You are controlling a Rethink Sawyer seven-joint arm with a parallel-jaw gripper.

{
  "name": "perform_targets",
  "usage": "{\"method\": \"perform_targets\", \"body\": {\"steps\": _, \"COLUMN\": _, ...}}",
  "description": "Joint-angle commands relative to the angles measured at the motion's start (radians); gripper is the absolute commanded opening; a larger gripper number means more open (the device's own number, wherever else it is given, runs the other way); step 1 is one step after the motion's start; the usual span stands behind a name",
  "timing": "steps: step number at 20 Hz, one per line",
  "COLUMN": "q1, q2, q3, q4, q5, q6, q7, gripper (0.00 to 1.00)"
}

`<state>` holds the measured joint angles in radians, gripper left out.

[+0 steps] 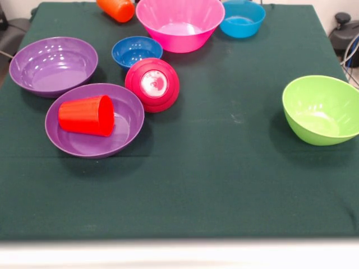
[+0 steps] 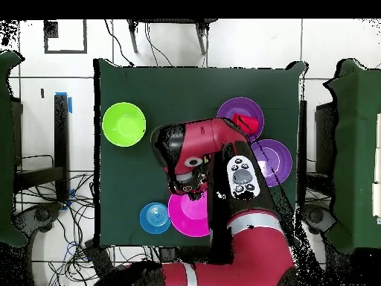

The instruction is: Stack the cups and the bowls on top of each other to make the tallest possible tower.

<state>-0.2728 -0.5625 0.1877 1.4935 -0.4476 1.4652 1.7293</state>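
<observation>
Arm (image 2: pixel 201 153): one, red and black, glossy, folded over the middle of the table in the overhead view; its gripper end sits over the pink bowl's edge, and whether it is wide or closed cannot be told.

Table (image 1: pixel 224 168): one, covered in dark green matte cloth.

Bowls, glossy round plastic, seven in all:
- Big pink bowl (image 1: pixel 180 22), one, deep, upright.
- Light blue bowl (image 1: pixel 242 18), one, just beside the pink.
- Small dark blue bowl (image 1: pixel 136 51), one, upright.
- Small crimson bowl (image 1: pixel 152 84), one, tipped over, base showing.
- Purple bowls, two, wide and shallow: one empty (image 1: pixel 53 65), one (image 1: pixel 126 120) holding the red cup.
- Lime green bowl (image 1: pixel 321 109), one, well apart from the rest.

Cups, tapered: red cup (image 1: pixel 87 115), lying on its side; orange cup (image 1: pixel 116 9), on its side at the table's far edge. Two seen. The cups are not stacked together.
</observation>
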Motion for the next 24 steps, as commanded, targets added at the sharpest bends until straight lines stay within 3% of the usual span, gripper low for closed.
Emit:
{"method": "perform_targets", "body": {"steps": 1, "q1": -0.010, "q2": 0.024, "q3": 0.063, "q4": -0.113, "q5": 0.017, "q6": 0.106, "q7": -0.047, "gripper": 0.00}}
{"method": "perform_targets", "body": {"steps": 3, "q1": -0.014, "q2": -0.005, "q3": 0.066, "q4": -0.082, "q5": 0.027, "q6": 0.080, "q7": -0.041, "gripper": 0.00}}
{"method": "perform_targets", "body": {"steps": 5, "q1": -0.020, "q2": -0.035, "q3": 0.070, "q4": -0.053, "q5": 0.028, "q6": -0.030, "q7": -0.027, "gripper": 0.00}}
{"method": "perform_targets", "body": {"steps": 6, "q1": -0.026, "q2": -0.051, "q3": 0.080, "q4": -0.035, "q5": 0.015, "q6": -0.152, "q7": -0.026, "gripper": 0.00}}
{"method": "perform_targets", "body": {"steps": 7, "q1": -0.035, "q2": -0.092, "q3": 0.093, "q4": 0.018, "q5": -0.014, "q6": -0.384, "q7": -0.001, "gripper": 0.00}}
{"method": "perform_targets", "body": {"steps": 9, "q1": -0.060, "q2": -0.136, "q3": 0.133, "q4": 0.085, "q5": -0.087, "q6": -0.755, "q7": 0.007, "gripper": 0.00}}
{"method": "perform_targets", "body": {"steps": 11, "q1": -0.060, "q2": -0.167, "q3": 0.128, "q4": 0.125, "q5": -0.128, "q6": -0.961, "q7": 0.060, "gripper": 0.00}}
{"method": "perform_targets", "body": {"steps": 16, "q1": -0.029, "q2": -0.209, "q3": 0.092, "q4": 0.151, "q5": -0.102, "q6": -1.128, "q7": 0.123, "gripper": 0.00}}
{"method": "perform_targets", "body": {"steps": 24, "q1": 0.035, "q2": -0.263, "q3": 0.060, "q4": 0.119, "q5": 0.001, "q6": -1.136, "q7": 0.099, "gripper": 0.00}}
